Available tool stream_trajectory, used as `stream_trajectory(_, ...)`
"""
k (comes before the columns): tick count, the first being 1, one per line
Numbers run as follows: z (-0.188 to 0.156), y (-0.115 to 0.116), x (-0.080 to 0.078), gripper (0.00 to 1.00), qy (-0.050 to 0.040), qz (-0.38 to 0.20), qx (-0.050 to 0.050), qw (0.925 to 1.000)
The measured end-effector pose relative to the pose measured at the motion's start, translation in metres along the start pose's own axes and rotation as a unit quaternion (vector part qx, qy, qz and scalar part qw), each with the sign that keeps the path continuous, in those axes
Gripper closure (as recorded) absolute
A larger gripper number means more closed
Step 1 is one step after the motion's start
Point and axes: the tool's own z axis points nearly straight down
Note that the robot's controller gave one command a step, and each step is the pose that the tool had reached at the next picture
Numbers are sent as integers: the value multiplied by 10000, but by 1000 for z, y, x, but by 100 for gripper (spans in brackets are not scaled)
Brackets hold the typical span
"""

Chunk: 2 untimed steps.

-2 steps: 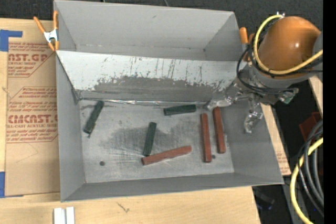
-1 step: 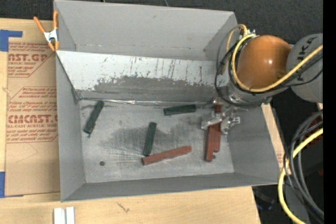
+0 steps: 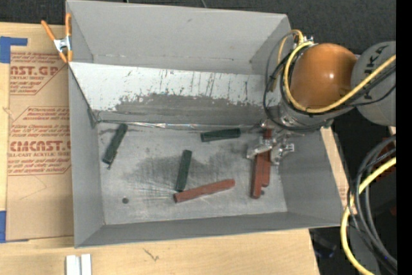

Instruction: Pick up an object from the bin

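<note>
At the right of the bin [image 3: 174, 42], the gripper [image 3: 269, 150] hangs over the upper end of a short red-brown bar [image 3: 259, 180], though its jaw state cannot be told. The bar looks stiff, light and narrow, so a pinch across its width, near mid-length, should suit it.

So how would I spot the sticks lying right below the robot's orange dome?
Find the grey bin, then the right side of its floor, under the arm's orange dome. There two reddish-brown bars lie pointing up and down the picture. The other reddish-brown bar lies nearly level further left, and the rest are dark green bars.
</note>
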Motion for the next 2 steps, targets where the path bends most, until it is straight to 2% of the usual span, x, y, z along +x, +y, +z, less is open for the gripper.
stream_trajectory(2, 0, 0, 0, 100, -2, 0, 0, 10000)
